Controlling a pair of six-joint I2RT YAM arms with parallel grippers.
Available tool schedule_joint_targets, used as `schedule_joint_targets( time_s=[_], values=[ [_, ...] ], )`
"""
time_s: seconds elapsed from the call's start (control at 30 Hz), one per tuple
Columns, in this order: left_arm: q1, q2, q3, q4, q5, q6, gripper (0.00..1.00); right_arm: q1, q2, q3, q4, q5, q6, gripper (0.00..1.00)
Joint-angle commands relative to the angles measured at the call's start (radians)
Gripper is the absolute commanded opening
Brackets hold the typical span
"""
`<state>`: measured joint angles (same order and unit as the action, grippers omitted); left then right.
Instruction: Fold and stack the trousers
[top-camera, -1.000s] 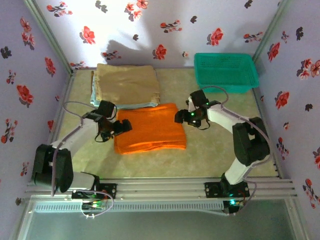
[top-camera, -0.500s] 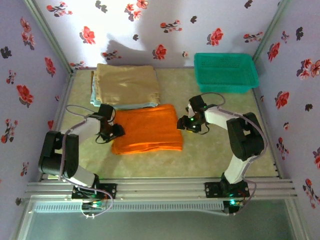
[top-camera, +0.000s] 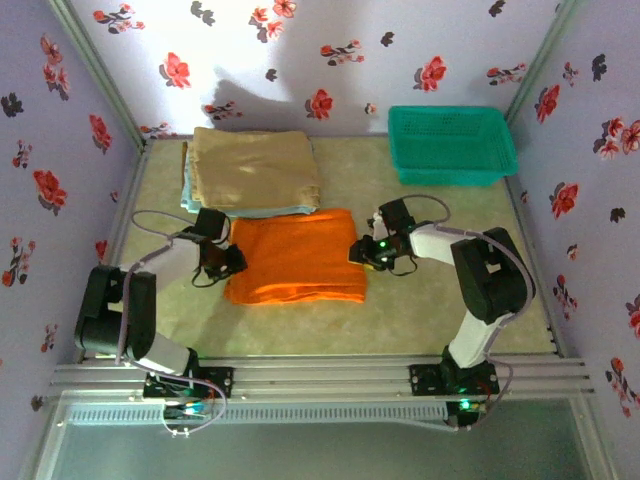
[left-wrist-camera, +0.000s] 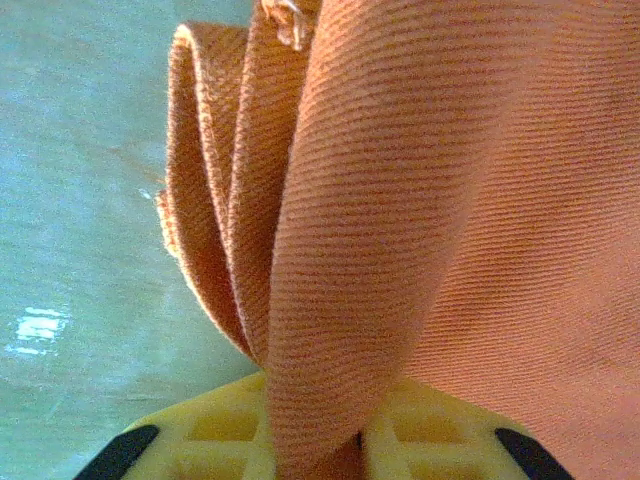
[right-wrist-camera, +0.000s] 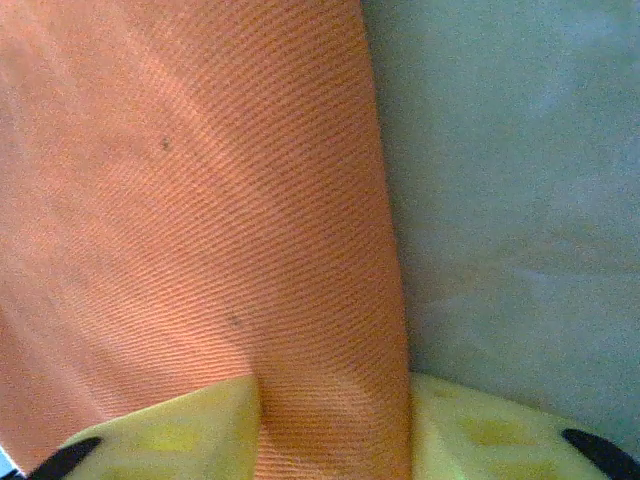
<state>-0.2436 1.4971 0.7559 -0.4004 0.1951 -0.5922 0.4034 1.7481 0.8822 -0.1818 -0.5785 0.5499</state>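
Note:
The orange trousers (top-camera: 296, 259) lie folded into a thick rectangle in the middle of the table. My left gripper (top-camera: 232, 262) is low at their left edge, shut on a pinched bunch of the trousers (left-wrist-camera: 340, 250), whose layered folds rise between the yellow fingers (left-wrist-camera: 215, 430). At the right edge my right gripper (top-camera: 358, 251) is closing on the trousers (right-wrist-camera: 200, 220) too, a band of cloth running between its yellow fingers (right-wrist-camera: 480, 430).
A folded tan cloth (top-camera: 253, 168) sits on a light blue folded cloth (top-camera: 250, 211) at the back left, just behind the trousers. A green basket (top-camera: 452, 144) stands at the back right. Flowered walls close in three sides.
Both grippers have come down and closed in on the trousers' side edges. The folded bundle has shifted slightly left and toward the back.

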Motion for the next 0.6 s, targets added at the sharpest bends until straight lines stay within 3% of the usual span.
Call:
schedule_joint_targets(
  time_s=[0.0, 0.1, 0.17, 0.33, 0.57],
  values=[
    [-0.005, -0.007, -0.026, 0.000, 0.015, 0.014, 0.14, 0.029, 0.034, -0.033, 0.054, -0.143, 0.041, 0.34],
    [-0.004, -0.026, -0.020, -0.023, 0.022, 0.014, 0.02, 0.029, 0.013, -0.046, 0.071, -0.151, 0.064, 0.13],
    [-0.004, -0.056, -0.013, -0.055, 0.021, 0.012, 0.00, 0.029, -0.021, -0.047, 0.049, -0.125, 0.065, 0.01],
    [-0.020, -0.224, -0.007, -0.175, -0.013, -0.021, 0.00, 0.029, -0.139, -0.078, 0.032, -0.062, 0.114, 0.00],
    [-0.120, -0.399, 0.062, -0.358, -0.033, -0.067, 0.00, 0.032, -0.330, -0.094, -0.095, 0.010, 0.120, 0.00]
  ],
)
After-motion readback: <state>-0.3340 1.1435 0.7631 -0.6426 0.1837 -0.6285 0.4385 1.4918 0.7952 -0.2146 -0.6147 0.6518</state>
